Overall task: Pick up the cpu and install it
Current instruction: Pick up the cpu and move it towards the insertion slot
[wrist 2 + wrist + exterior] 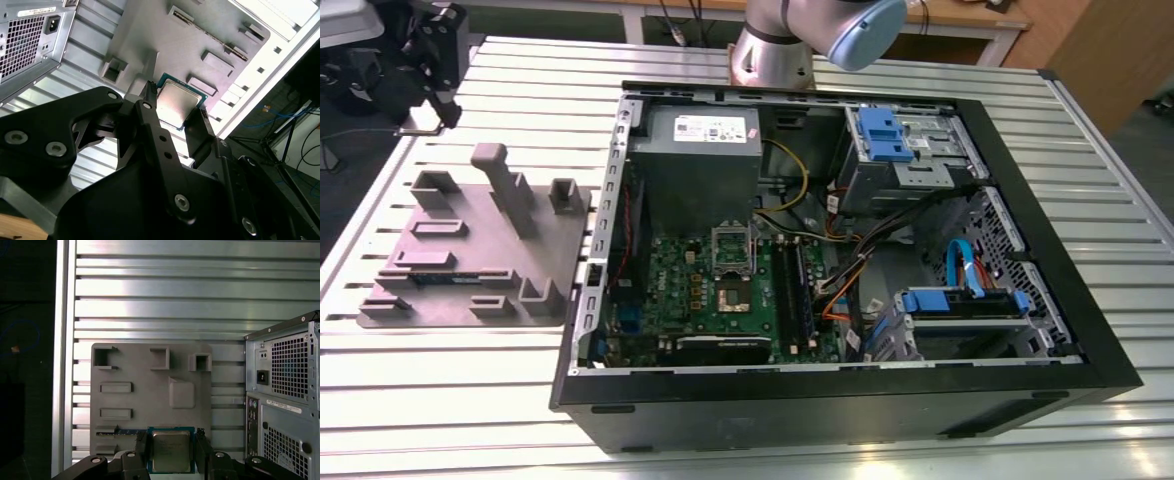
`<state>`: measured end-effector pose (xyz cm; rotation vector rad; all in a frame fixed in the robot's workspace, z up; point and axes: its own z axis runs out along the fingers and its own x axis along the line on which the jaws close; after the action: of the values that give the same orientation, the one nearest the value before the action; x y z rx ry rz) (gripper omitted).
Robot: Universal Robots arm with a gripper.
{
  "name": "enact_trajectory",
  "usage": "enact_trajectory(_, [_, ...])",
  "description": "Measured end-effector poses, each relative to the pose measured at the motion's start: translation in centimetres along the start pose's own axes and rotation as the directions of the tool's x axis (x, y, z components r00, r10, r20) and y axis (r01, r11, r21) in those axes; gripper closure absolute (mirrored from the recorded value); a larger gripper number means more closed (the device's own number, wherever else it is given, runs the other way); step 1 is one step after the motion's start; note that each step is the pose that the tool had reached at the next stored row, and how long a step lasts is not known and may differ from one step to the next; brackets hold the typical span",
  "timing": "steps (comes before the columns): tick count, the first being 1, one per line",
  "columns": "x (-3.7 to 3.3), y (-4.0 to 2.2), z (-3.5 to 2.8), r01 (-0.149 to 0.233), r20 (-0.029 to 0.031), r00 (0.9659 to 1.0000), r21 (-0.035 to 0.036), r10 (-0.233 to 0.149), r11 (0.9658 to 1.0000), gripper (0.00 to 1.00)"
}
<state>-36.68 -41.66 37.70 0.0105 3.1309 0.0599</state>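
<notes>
Second wrist view shows the fingers [155,130] clamped on the cpu [177,104] by opposite edges, clear above the grey tray [150,30], probably sparing its contacts.

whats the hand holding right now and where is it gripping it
The hand holds the cpu, pinched by two opposite side edges between its fingers.

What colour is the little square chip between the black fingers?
The cpu is silver-grey, green-edged; clearest in the first wrist view.
</notes>
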Motion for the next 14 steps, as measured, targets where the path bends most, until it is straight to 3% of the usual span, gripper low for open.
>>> enact_trajectory(14, [-0.36, 0.00, 0.00, 0.000, -0.0001, 1.0000, 0.0001, 0.000, 1.0000, 0.53])
